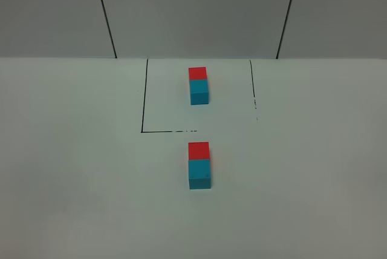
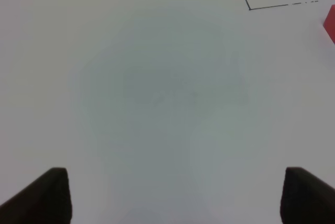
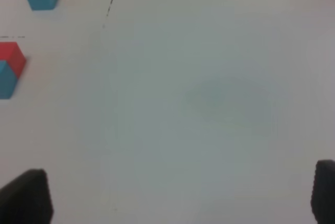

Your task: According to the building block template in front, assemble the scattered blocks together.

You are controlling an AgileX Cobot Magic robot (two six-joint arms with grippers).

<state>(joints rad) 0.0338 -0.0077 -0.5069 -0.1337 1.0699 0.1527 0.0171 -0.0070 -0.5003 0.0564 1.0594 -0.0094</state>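
Red cube [image 1: 198,150] and cyan cube [image 1: 200,174] already sit joined in a bar running toward the template [image 1: 198,85], between my spread, empty left pincer [image 2: 167,195] and right pincer [image 3: 180,195], neither clearly nearer.

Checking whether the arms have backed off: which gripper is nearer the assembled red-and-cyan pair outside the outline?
Right, slightly. The right gripper sees both cubes of the assembled pair off to one side; the left gripper catches only its red edge. Both open, well clear.
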